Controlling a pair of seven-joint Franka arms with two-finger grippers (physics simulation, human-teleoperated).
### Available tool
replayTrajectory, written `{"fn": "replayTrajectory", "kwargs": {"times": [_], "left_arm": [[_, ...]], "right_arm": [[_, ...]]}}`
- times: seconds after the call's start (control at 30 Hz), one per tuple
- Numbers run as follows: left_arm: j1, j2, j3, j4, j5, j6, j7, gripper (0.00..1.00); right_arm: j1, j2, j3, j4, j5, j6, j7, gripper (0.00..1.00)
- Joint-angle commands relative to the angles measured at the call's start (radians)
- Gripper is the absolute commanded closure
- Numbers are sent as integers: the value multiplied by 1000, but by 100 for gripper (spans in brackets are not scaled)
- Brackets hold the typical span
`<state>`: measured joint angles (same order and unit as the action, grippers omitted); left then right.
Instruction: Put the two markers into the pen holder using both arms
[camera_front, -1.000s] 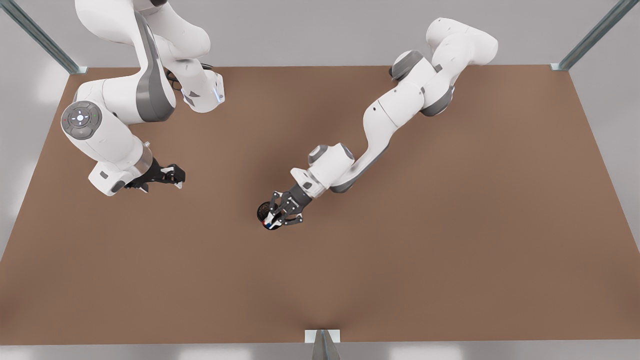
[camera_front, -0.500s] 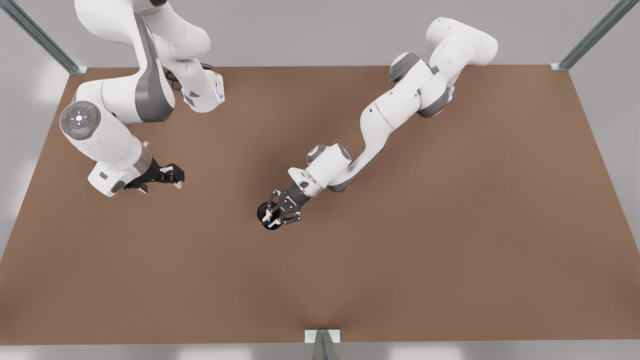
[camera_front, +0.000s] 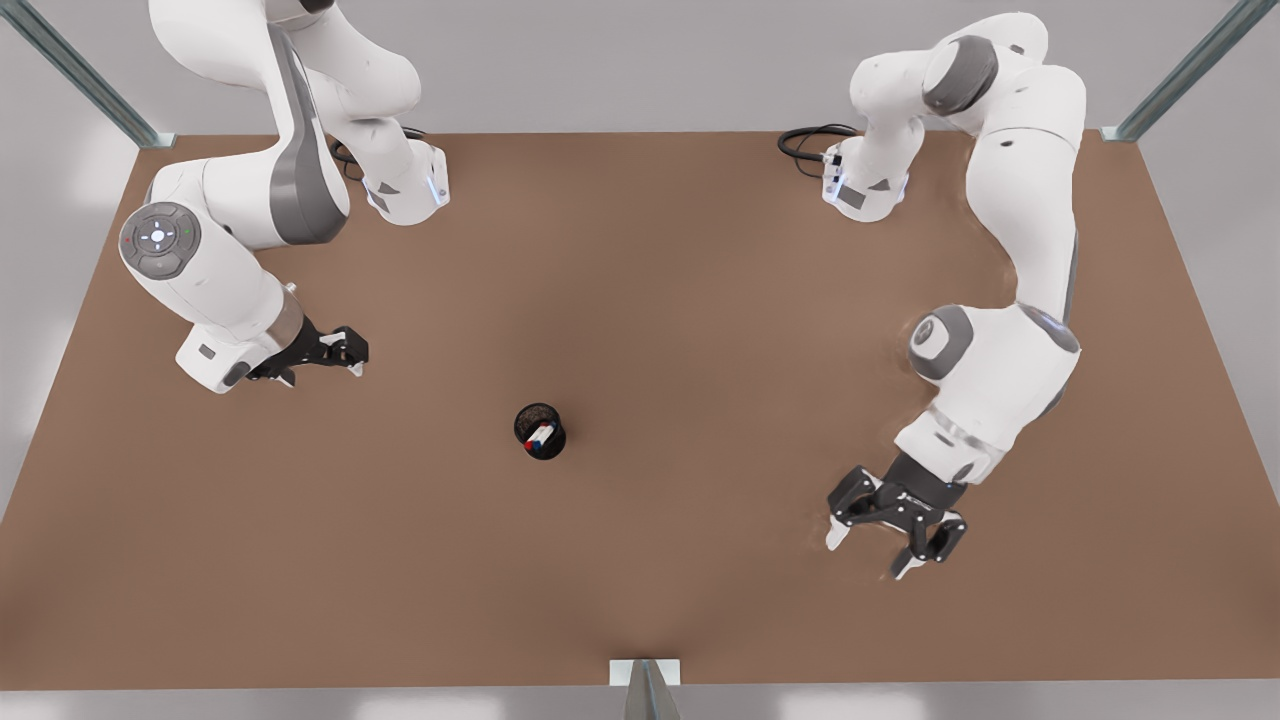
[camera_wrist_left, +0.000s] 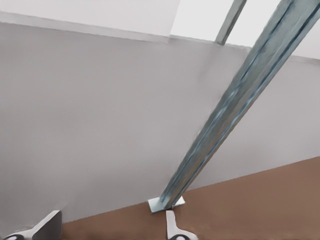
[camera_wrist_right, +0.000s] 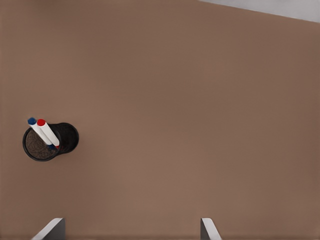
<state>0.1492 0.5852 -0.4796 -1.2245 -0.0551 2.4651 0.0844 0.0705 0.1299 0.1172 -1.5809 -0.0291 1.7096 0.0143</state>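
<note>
Two markers are standing in the pen holder (camera_wrist_right: 69, 141), the red-capped marker (camera_wrist_right: 48, 134) and the blue-capped marker (camera_wrist_right: 33, 122) leaning side by side against its rim. In the front view the holder is sitting near the middle of the bench (camera_front: 700, 300). The right claw (camera_front: 870, 553) is hovering well apart at the holder's 4 o'clock, its fingers spreading wide. The left claw (camera_wrist_right: 131, 231) is waiting at the holder's 10 o'clock, fingertips likewise spread and gripping nothing.

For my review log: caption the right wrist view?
Red-capped and blue-capped white markers lean together inside black mesh pen holder.
</note>
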Motion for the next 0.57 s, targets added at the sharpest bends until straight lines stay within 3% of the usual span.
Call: {"fn": "replayTrajectory", "kwargs": {"times": [0.0,0.07,0.1,0.13,0.3,0.53], "left_arm": [[114,-91,6,0,58,-874,-115,0],[153,-202,54,0,57,-933,-111,0],[0,-266,248,-10,46,-933,-115,0],[-123,-315,374,-44,40,-931,-117,0],[-140,-360,386,-118,32,-982,-114,0],[-152,-308,386,-130,35,-933,-110,0]], "right_arm": [[6,-3,5,1,0,-2,-13,0],[0,-3,12,1,0,-1,-11,0],[-3,-1,12,1,0,-1,-14,0],[-5,-3,12,1,0,-1,-14,0],[-1,-3,12,1,2,-1,-13,0],[-3,-1,12,1,0,-1,-14,0]]}}
